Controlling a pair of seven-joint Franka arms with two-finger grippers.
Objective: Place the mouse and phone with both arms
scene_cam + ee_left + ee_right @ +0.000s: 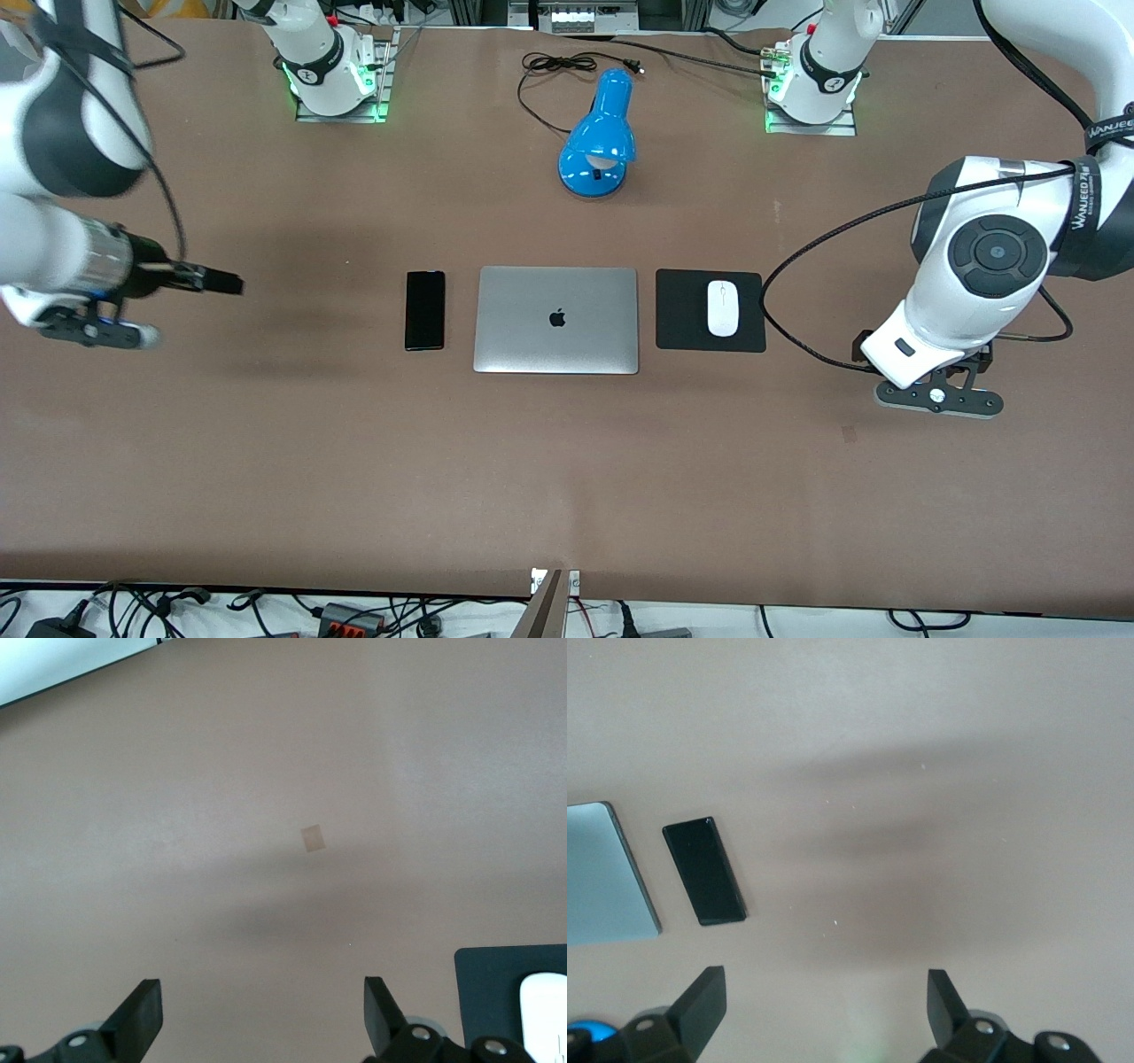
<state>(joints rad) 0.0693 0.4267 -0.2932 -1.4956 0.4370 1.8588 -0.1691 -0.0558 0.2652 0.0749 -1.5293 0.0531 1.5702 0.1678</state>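
Observation:
The white mouse [722,307] lies on a black mouse pad [682,310] beside the closed silver laptop [556,319], toward the left arm's end. The black phone [425,310] lies flat beside the laptop, toward the right arm's end. My left gripper [932,392] hangs over bare table, off the pad toward the left arm's end of the table. In the left wrist view it [261,1001] is open and empty, with the mouse [545,1010] at the edge. My right gripper [89,330] is over bare table, well off the phone. In the right wrist view it [824,988] is open and empty, with the phone [704,870] apart from it.
A blue desk lamp [598,133] with a black cord lies farther from the front camera than the laptop. A small tape patch [849,433] marks the table near the left gripper and shows in the left wrist view [312,838]. The laptop [602,873] shows beside the phone.

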